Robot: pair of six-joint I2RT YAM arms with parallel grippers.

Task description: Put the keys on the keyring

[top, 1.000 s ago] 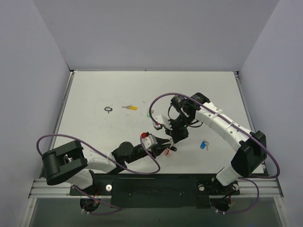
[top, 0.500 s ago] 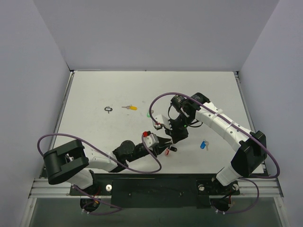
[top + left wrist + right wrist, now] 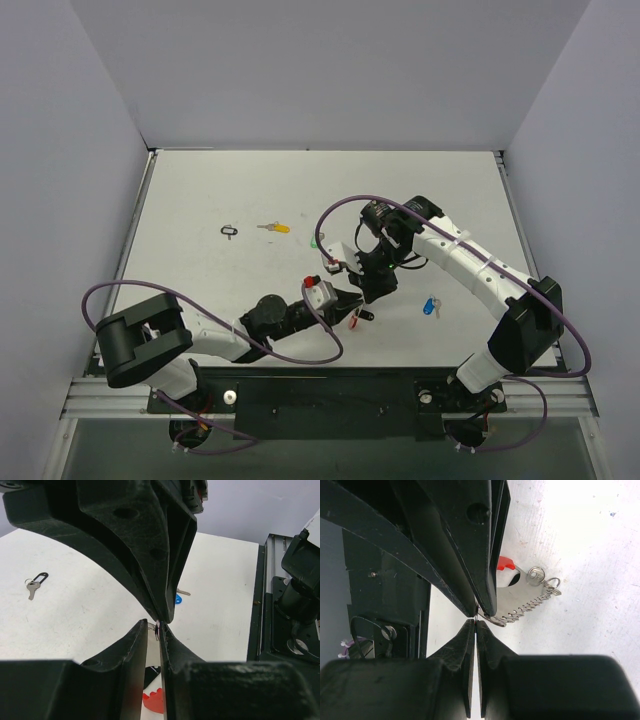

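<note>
The left gripper [image 3: 159,630] is still closing and the right gripper [image 3: 476,622] is shut at the keyring [image 3: 525,611], its ring mostly hidden between their fingers.

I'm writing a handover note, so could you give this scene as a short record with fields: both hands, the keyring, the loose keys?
left hand: still closing on the keyring's silver ring
right hand: shut, tips at the chain's end; whether it grips the chain is unclear
keyring: between the two hands, chain and red tag showing
blue key: loose on the table, right of the hands
yellow key: loose, farther back on the left
black-loop key: loose, just left of the yellow key
</note>
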